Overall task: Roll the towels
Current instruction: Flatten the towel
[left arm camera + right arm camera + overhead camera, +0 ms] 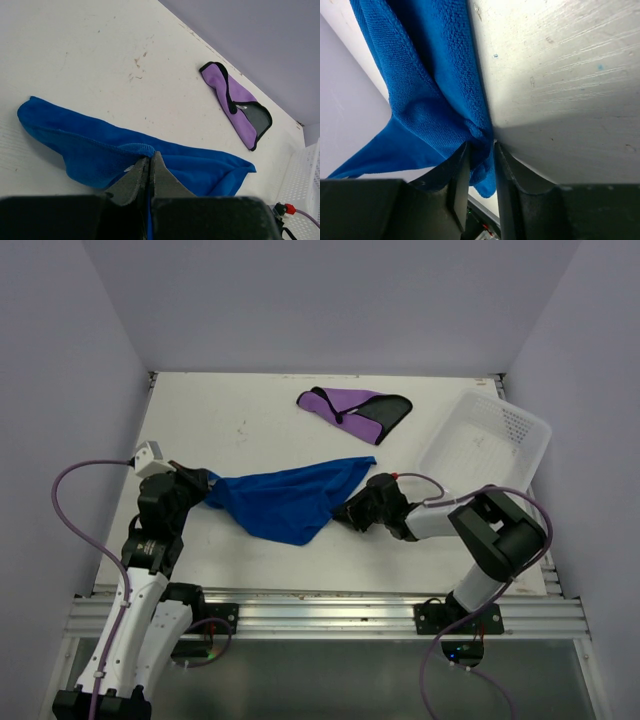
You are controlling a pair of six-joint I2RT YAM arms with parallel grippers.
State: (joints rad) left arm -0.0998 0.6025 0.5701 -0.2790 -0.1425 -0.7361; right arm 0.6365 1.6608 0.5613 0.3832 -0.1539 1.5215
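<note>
The blue towel (285, 502) lies crumpled on the white table (240, 425), stretched between my two grippers. My left gripper (208, 490) is shut on the towel's left corner; in the left wrist view its jaws (150, 159) are pressed together over a blue hem, and the blue towel (100, 150) spreads out beyond them. My right gripper (340, 512) sits at the towel's lower right edge. In the right wrist view the blue towel (430, 90) is bunched between the right gripper's narrow jaws (481, 150). The purple and black towel (345, 408) lies folded at the back, untouched.
A white perforated basket (485, 445) stands tilted at the right, just behind my right arm. The purple towel (235, 100) and the basket's edge (300, 175) also show in the left wrist view. Walls close in on three sides.
</note>
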